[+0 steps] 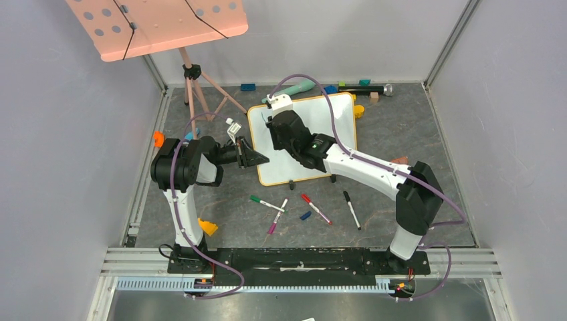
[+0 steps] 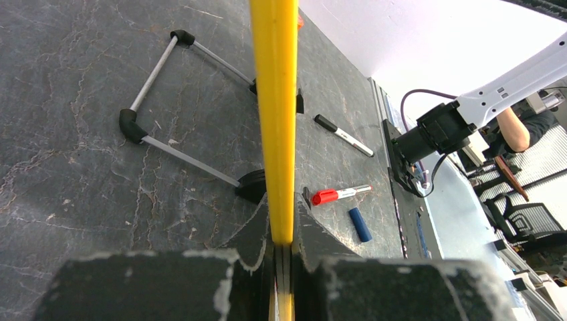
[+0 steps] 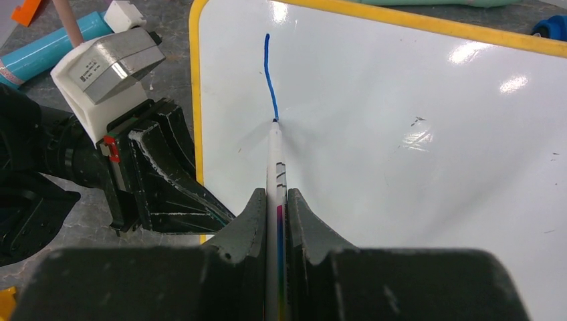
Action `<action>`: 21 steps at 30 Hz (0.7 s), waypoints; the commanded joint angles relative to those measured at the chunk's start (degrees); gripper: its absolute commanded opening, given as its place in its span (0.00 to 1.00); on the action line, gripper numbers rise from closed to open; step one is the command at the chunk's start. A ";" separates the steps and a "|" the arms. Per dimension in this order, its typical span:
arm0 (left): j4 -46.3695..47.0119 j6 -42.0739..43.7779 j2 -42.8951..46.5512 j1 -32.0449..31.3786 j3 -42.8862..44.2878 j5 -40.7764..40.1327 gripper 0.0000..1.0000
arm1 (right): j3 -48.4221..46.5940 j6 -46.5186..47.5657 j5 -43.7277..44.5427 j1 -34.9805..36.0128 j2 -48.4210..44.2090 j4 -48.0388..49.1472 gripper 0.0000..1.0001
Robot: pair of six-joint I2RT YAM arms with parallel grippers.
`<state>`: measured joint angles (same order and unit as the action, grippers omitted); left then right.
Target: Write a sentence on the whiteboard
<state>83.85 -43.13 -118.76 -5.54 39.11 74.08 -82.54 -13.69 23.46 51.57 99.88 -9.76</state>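
Observation:
The whiteboard (image 1: 331, 120), white with a yellow frame, lies tilted at the table's middle. My left gripper (image 1: 257, 159) is shut on its left frame edge (image 2: 275, 100), clamped between the jaws (image 2: 282, 215). My right gripper (image 1: 275, 130) hovers over the board's upper left, shut (image 3: 276, 197) on a white marker (image 3: 275, 160). The marker's tip touches the board (image 3: 414, 147) at the lower end of one blue, near-vertical stroke (image 3: 269, 73). That stroke is the only writing; no words of the sentence show. The left gripper (image 3: 167, 177) shows at the frame edge.
Green (image 1: 266, 202), purple (image 1: 277, 215), red (image 1: 315, 208) and black (image 1: 352, 210) markers and a blue cap (image 1: 305, 215) lie in front of the board. A pink music stand (image 1: 160, 23) stands back left. A microphone (image 1: 374, 89) and small blocks lie behind. The board's wire foot (image 2: 180, 93) rests underneath.

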 commanded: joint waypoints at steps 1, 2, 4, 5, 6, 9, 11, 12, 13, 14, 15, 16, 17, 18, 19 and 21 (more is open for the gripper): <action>5.36 6.39 1.22 -0.52 -0.07 3.45 0.02 | -4.89 0.77 -1.00 -0.37 -2.09 0.02 0.00; 5.35 6.33 1.24 -0.57 -0.08 3.45 0.02 | -5.41 0.91 -1.20 -0.37 -2.06 -0.08 0.00; 5.35 6.39 1.20 -0.53 -0.03 3.49 0.02 | -6.41 1.30 -1.20 -0.46 -1.90 -0.26 0.00; 5.35 6.38 1.20 -0.57 -0.01 3.51 0.02 | -7.01 1.50 -1.17 -0.50 -1.65 -0.47 0.00; 5.35 6.40 1.19 -0.57 0.01 3.45 0.02 | -7.62 1.67 -1.15 -0.62 -1.46 -0.75 0.00; 5.35 6.32 1.24 -0.52 -0.01 3.44 0.02 | -9.35 2.06 -1.20 -1.02 -0.61 -1.28 0.00; 5.35 6.39 1.24 -0.54 -0.01 3.47 0.02 | -10.59 2.20 -1.25 -1.25 0.27 -1.75 0.00; 5.35 6.40 1.19 -0.52 -0.04 3.44 0.02 | -11.17 2.32 -1.31 -1.43 0.72 -1.97 0.00; 5.35 6.40 1.24 -0.52 -0.04 3.44 0.02 | -11.85 2.44 -1.27 -1.49 1.16 -2.09 0.00; 5.35 6.39 1.21 -0.53 0.00 3.44 0.02 | -12.17 2.52 -1.29 -1.64 1.56 -2.14 0.00; 5.35 6.36 1.22 -0.52 -0.04 3.46 0.02 | -12.58 2.59 -1.38 -1.67 2.03 -2.22 0.00; 5.40 6.39 1.18 -0.52 -0.07 3.44 0.02 | -12.97 2.61 -1.54 -1.78 2.33 -2.21 0.00; 5.36 6.37 1.22 -0.57 -0.07 3.48 0.02 | -13.27 2.68 -1.75 -1.84 2.70 -2.31 0.00; 5.35 6.40 1.16 -0.53 -0.08 3.46 0.02 | -13.55 2.68 -1.95 -1.89 3.06 -2.33 0.00; 5.37 6.35 1.23 -0.52 -0.07 3.44 0.02 | -13.65 2.69 -2.09 -2.00 3.40 -2.44 0.00; 5.35 6.38 1.17 -0.52 -0.08 3.45 0.02 | -13.85 2.59 -2.28 -1.99 3.94 -2.38 0.00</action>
<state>84.12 -43.13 -118.76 -5.58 39.11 74.19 -93.78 -11.90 22.11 49.78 102.21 -12.10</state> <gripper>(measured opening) 0.100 0.124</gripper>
